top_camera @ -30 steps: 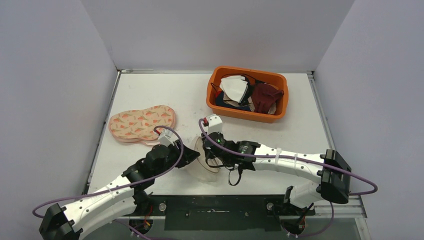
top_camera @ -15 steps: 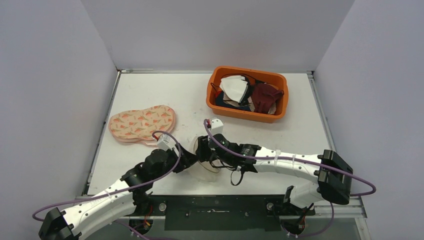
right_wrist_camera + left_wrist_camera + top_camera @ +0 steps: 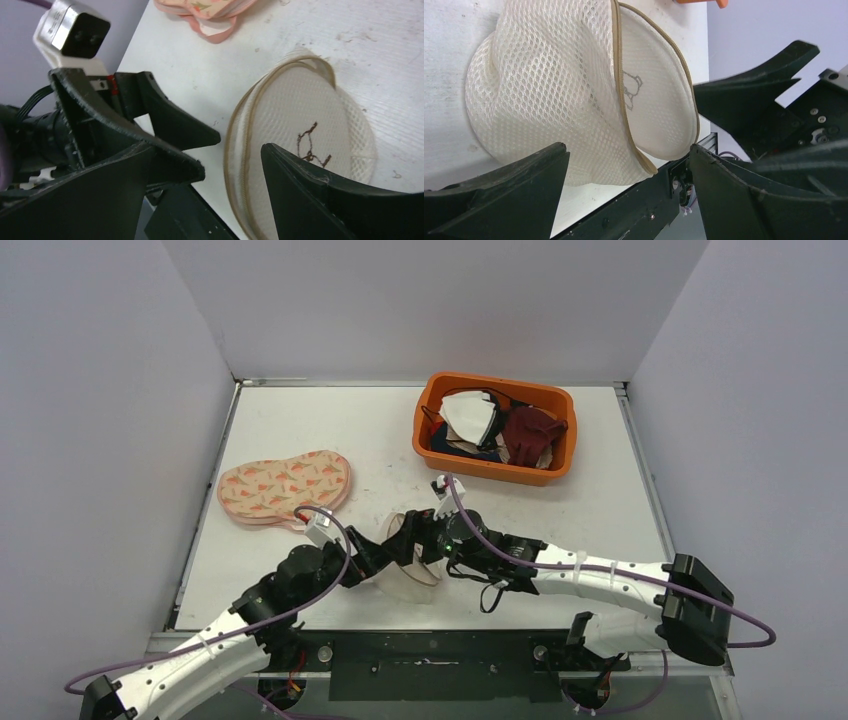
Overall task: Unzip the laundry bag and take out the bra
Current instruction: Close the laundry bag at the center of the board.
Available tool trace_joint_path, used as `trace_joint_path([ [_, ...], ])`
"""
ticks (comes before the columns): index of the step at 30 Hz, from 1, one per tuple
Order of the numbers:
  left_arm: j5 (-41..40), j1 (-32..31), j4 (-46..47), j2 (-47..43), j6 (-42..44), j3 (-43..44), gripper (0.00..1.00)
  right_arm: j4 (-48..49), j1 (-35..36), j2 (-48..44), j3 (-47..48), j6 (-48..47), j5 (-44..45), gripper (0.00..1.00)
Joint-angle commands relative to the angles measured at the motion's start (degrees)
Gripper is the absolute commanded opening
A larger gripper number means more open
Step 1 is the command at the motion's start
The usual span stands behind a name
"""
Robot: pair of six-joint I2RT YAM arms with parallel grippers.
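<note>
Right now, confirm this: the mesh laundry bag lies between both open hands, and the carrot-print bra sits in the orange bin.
One error: the top view shows the carrot-print bra on the table, left of the orange bin. The mesh laundry bag does lie between the open left hand and right hand.

Seen from overhead, the light is bright, even and diffuse. The white desk (image 3: pixel 300 430) shows no glare, the walls take a faint lilac cast, and only soft, short shadows sit along the front of the orange bin (image 3: pixel 497 472) and at lower centre of the frame. That view is sharp throughout. In the left wrist view the mesh bag (image 3: pixel 549 90) is crisp, with every cell of the weave legible and gentle shading in its folds. The left fingers (image 3: pixel 499 200) along the bottom edge are near-black with little detail. In the right wrist view the right fingers (image 3: pixel 325 200) fill the lower frame as dark masses with slightly soft edges, while the desk's scuffs at upper right stay clear.
</note>
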Motion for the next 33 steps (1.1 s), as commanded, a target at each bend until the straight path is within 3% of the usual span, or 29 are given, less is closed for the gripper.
trace_joint_path([
  [1,-2.0,0.4,4.1,-1.4,-1.1,-0.1,0.9,6.1,0.8,-2.5,-1.8,1.3,-7.4,0.82],
  [10,-1.9,0.4,8.5,2.1,-0.8,1.1,0.94,11.9,0.0,0.0,-3.9,4.6,-14.4,0.87],
  [18,-2.5,0.4,11.9,6.3,-1.4,1.0,0.93,14.7,0.0,2.1,-5.1,6.5,-15.5,0.88],
  [25,-4.8,0.4,12.9,2.6,-2.4,-0.1,0.93,17.6,0.0,1.8,-6.6,8.6,-16.6,0.89],
  [31,-6.9,0.4,10.3,-2.4,-2.8,-0.5,0.99,14.7,-0.1,-0.2,-5.7,7.9,-16.6,0.93],
  [33,-7.2,0.5,10.3,-2.5,-3.1,-0.6,0.96,13.5,-0.3,-1.3,-5.4,7.5,-16.2,0.95],
])
